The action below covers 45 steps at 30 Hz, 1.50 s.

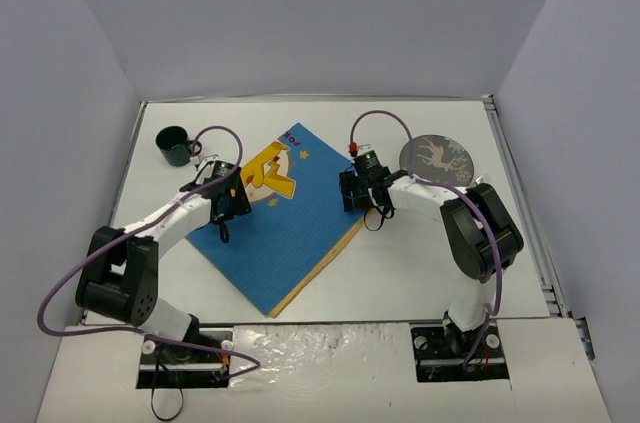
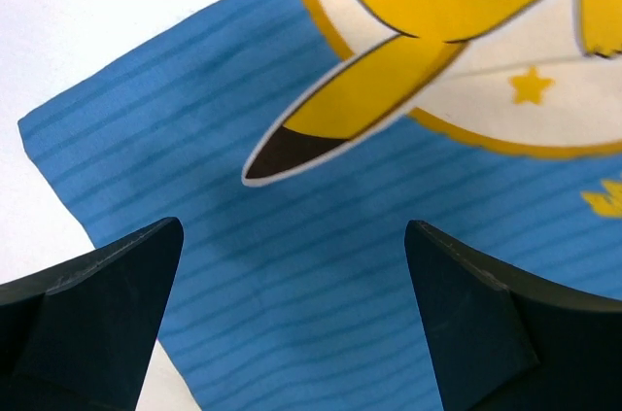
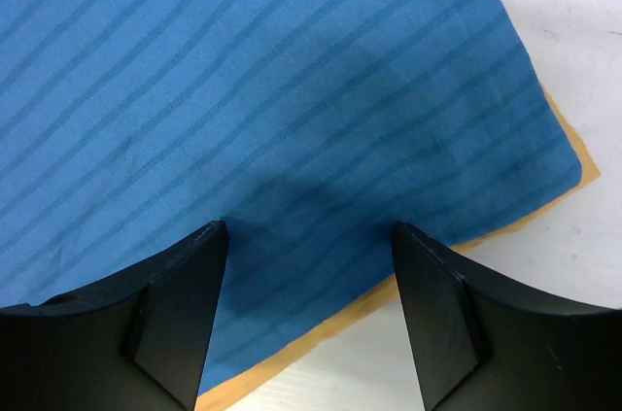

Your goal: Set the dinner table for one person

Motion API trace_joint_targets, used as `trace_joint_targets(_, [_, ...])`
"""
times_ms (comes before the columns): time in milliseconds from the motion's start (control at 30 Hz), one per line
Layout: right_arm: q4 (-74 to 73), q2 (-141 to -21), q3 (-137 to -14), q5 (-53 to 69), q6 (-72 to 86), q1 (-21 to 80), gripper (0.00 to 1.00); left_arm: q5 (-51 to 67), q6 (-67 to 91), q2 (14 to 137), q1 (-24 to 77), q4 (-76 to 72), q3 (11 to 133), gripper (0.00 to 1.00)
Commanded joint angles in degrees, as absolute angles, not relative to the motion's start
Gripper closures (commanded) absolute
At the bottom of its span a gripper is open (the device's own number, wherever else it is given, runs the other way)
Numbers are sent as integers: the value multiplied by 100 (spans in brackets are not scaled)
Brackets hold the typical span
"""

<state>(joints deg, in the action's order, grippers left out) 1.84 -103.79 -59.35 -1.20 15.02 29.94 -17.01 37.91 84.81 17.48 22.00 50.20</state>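
The big white table [image 1: 420, 273] lies flat under everything. A blue mat [image 1: 290, 233] lies tilted in the middle of it. A dark plate [image 1: 437, 156] sits at the back right and a green cup [image 1: 175, 146] at the back left. The left gripper [image 2: 292, 236] and the right gripper [image 3: 311, 236] hang over the mat's sides, fingers spread, holding nothing.

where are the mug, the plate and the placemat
mug [image 1: 174, 144], top view, its open mouth
plate [image 1: 437, 156], top view, middle of its patterned face
placemat [image 1: 290, 238], top view, bare blue part
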Motion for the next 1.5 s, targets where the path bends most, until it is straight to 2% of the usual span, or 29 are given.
trace_joint_targets(0, [492, -10327, -5560, -378, 1929, 3059, 36, -1727, 3964, 8885, 1372, 1960, 5071, 4])
trace_joint_targets(133, [501, -10167, -5283, -538, 2291, 3079, 36, -1620, 3846, 9233, 1169, 1923, 5178, 4])
trace_joint_targets(233, [494, -10014, -5121, -633, 2486, 3094, 36, -1481, 3722, 9449, 1030, 1868, 5300, 12])
trace_joint_targets(733, [460, -9510, -4938, -334, 3069, 3120, 36, -1022, 3429, 9875, 492, 2080, 5887, 9])
trace_joint_targets(1000, [-374, -8376, -5900, -797, 2769, 2991, 32, -871, 3011, 8553, 501, 2830, 6452, 3])
trace_joint_targets(1067, [-437, -8055, -6000, -802, 2854, 2796, 17, -846, 2865, 8115, 507, 3124, 6701, 3])
trace_joint_targets(1100, [-447, -7896, -5997, -774, 2922, 2665, 14, -821, 2797, 8020, 501, 3252, 6788, 3])
trace_joint_targets(1167, [-440, -7522, -5917, -681, 3143, 2284, 2, -740, 2609, 7513, 501, 3546, 6956, 3])
trace_joint_targets(1200, [-436, -7383, -5863, -673, 3222, 2145, 0, -706, 2530, 7200, 501, 3655, 6997, 3])
trace_joint_targets(1367, [-303, -6925, -5452, -884, 3541, 1698, 0, -485, 2062, 6052, 501, 4150, 6950, 3])
trace_joint_targets(1467, [-108, -6758, -5068, -576, 3970, 1273, 0, -261, 1895, 5305, 501, 4270, 6698, 3])
